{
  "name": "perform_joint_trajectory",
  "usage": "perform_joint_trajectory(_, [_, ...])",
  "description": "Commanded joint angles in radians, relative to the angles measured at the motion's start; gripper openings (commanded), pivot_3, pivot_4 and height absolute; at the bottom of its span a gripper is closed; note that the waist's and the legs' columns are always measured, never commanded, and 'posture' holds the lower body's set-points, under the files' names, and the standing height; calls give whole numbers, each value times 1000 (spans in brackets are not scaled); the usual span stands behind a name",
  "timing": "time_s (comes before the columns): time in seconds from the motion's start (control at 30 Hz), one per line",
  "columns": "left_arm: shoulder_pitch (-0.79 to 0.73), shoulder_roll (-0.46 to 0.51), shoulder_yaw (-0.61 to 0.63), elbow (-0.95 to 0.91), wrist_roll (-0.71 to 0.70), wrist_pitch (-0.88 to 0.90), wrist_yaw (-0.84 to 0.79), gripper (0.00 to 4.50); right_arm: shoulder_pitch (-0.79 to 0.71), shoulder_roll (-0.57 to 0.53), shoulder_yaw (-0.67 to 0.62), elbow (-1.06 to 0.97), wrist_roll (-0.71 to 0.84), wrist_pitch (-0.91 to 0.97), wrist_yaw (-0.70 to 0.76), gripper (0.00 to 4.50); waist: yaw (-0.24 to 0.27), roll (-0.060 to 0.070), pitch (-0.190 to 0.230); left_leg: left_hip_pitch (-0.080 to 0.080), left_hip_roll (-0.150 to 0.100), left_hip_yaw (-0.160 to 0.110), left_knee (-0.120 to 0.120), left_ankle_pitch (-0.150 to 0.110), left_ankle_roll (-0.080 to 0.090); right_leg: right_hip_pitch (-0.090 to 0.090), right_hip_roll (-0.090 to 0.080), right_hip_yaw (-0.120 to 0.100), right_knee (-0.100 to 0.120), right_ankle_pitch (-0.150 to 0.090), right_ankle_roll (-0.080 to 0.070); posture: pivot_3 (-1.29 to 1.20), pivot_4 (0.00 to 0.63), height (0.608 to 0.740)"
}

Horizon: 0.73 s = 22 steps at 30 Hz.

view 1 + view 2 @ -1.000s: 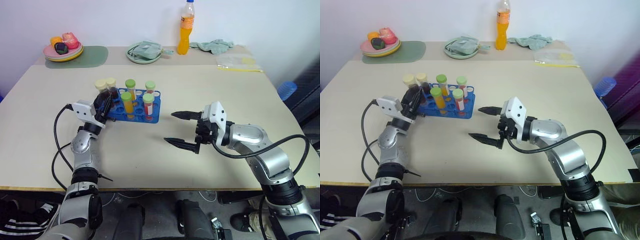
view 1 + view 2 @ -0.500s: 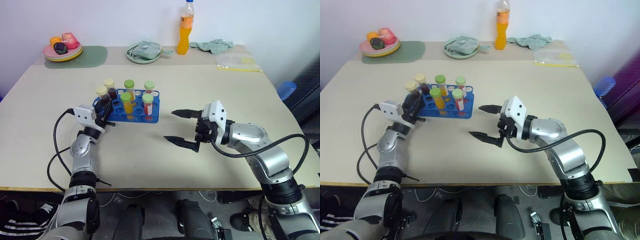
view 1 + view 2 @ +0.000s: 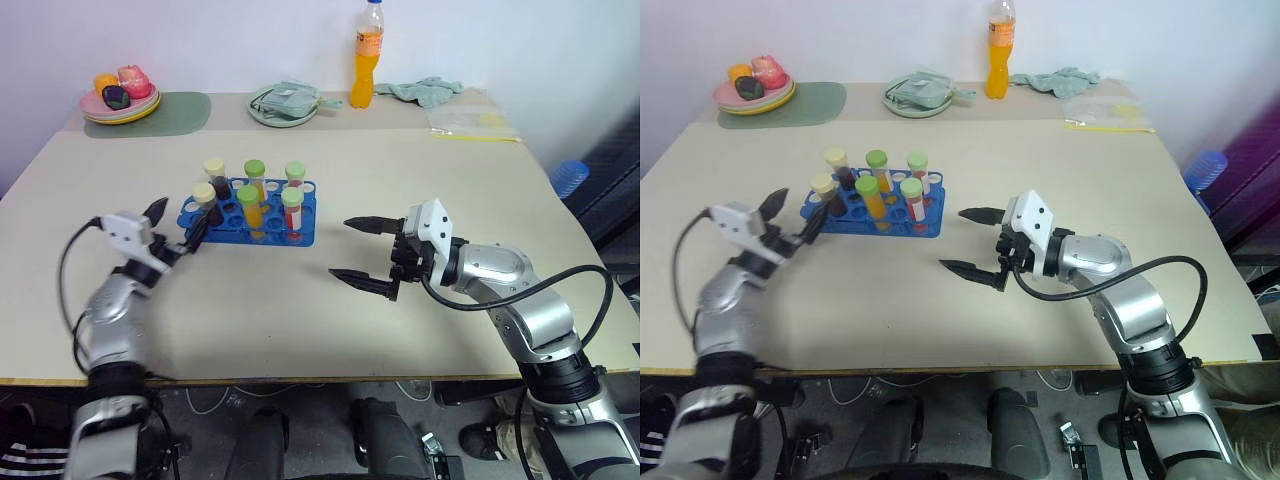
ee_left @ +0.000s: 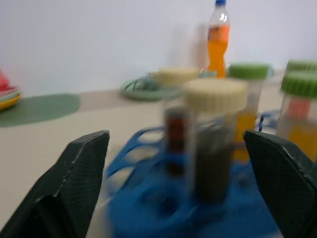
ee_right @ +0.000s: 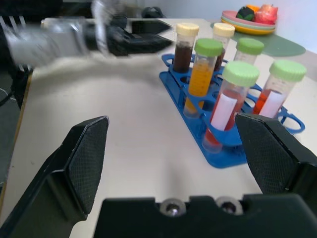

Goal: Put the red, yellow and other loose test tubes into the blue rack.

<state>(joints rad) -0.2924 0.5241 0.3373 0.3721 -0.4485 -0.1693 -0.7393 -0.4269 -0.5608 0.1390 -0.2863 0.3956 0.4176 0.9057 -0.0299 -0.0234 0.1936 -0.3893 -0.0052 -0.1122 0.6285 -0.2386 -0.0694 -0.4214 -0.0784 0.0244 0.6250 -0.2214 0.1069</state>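
Blue plastic, the rack (image 3: 250,212) stands on the beige table (image 3: 330,320) in front of me, and I place everything from it. Six capped tubes stand upright in its holes. On the side nearest my left arm are two cream-capped tubes (image 3: 205,200) with dark brownish liquid. Beside them is a green-capped yellow tube (image 3: 249,207), and another green-capped orange-yellow one (image 3: 255,177) stands behind it. At the end toward my right arm are two green-capped red tubes (image 3: 292,212), each with a white label.

My left gripper (image 3: 172,225) sits just beside the rack's near left corner with its two black fingers spread wide, holding nothing; its own camera looks straight at the cream-capped tubes between its fingers (image 4: 81,168).

My right gripper (image 3: 362,252) hovers to the right of the rack, a little apart from it, pointing toward it, fingers spread wide and empty.

Well behind the rack stands an orange drink bottle (image 3: 368,56).
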Motion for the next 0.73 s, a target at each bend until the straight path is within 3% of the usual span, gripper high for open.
perform_joint_trajectory(0.03, [81,121,35,-168,-127,158,-174,4453,10,-13,-36,19,3,-51,28,4500,3,0,0,0,0,0,0,0,0,0,0,0,0,0,-1,0,150,740])
perform_joint_trajectory(0.17, [217,274,80,-270,-224,289,-390,4453,25,-29,-33,33,-10,-69,43,4500,7,1,1,-1,0,1,-1,0,0,1,-1,0,-5,-1,-3,0,150,740])
perform_joint_trajectory(0.33, [304,360,75,-412,-295,469,-449,4453,20,-74,-54,75,-3,-74,92,4500,13,2,1,-2,0,1,-1,0,0,1,-1,0,-7,-1,-2,0,150,740])
perform_joint_trajectory(0.47, [299,371,60,-490,-309,550,-439,4453,-4,-93,-64,108,-27,-89,97,4500,12,3,2,-2,0,1,-1,0,0,0,-1,0,-8,-3,0,0,150,740])
perform_joint_trajectory(0.73, [241,276,-1,-512,-252,515,-398,4453,-1,-103,-82,68,-14,-45,70,4500,10,3,2,-2,1,2,-3,-1,0,-1,-1,0,-9,0,-3,0,150,740])
